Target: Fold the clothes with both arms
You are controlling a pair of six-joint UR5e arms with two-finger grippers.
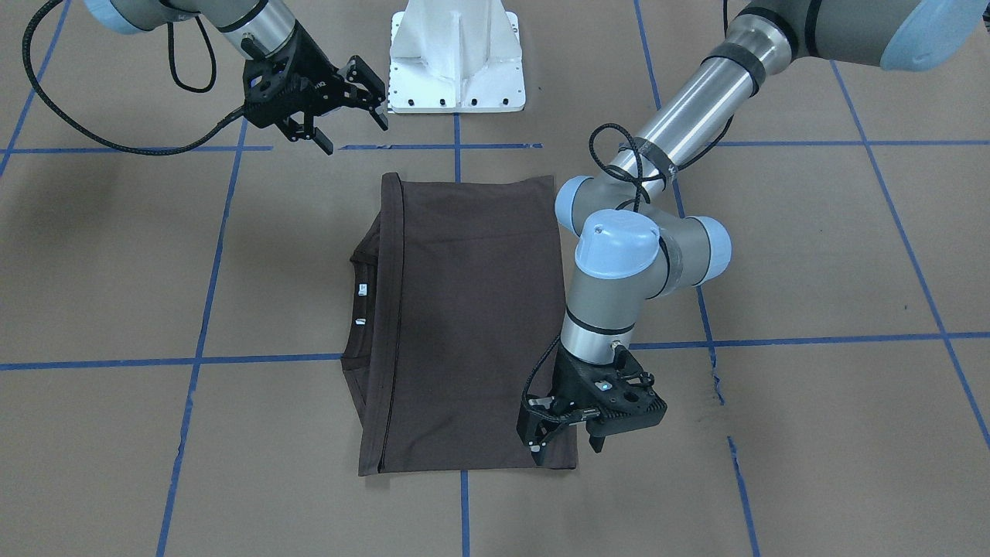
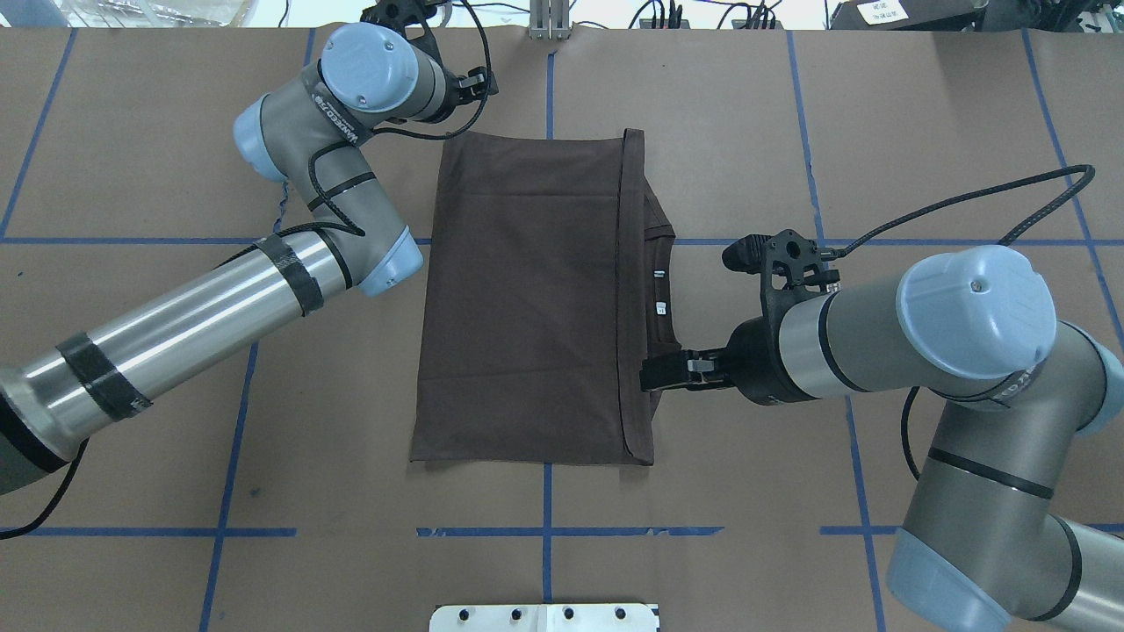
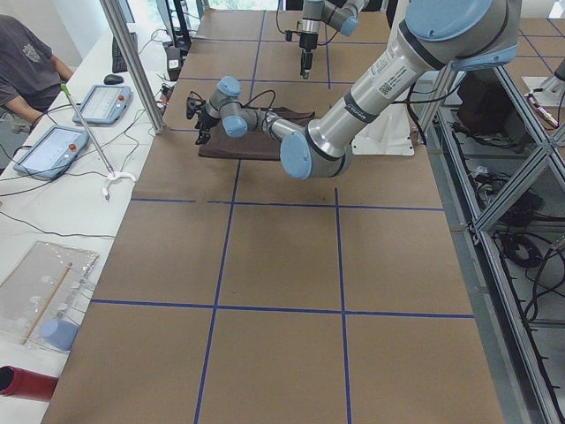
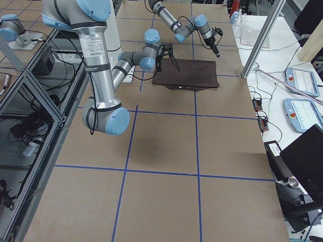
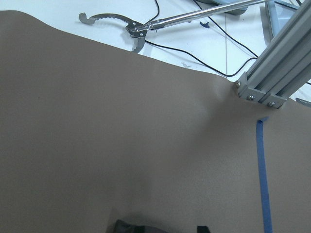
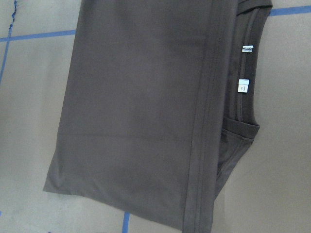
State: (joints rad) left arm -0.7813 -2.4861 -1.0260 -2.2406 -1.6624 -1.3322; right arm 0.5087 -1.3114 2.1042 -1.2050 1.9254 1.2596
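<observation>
1. The dark grey-brown T-shirt (image 1: 472, 325) lies folded into a flat rectangle in the centre of the front-facing view, on the brown table (image 1: 812, 255).
2. Its ribbed collar (image 1: 362, 305) sticks out from under the folded layer on the left side of that view. Two white neck labels (image 6: 243, 85) sit inside the collar, and their print is too small to read.
3. The left gripper (image 1: 570, 451) hangs at the shirt's lower-right corner in the front-facing view. Its fingers are parted, one over the cloth and one just past the edge, and they grip nothing.
4. The right gripper (image 1: 353, 133) is at the upper left of that view, beside the white pedestal base (image 1: 456, 62). Its fingers are spread wide and empty.
5. White lettering (image 2: 341, 118) runs along the left arm's wrist at the upper left of the overhead view, too blurred to read.
6. Blue tape lines (image 1: 201, 309) cross the table in a grid.
</observation>
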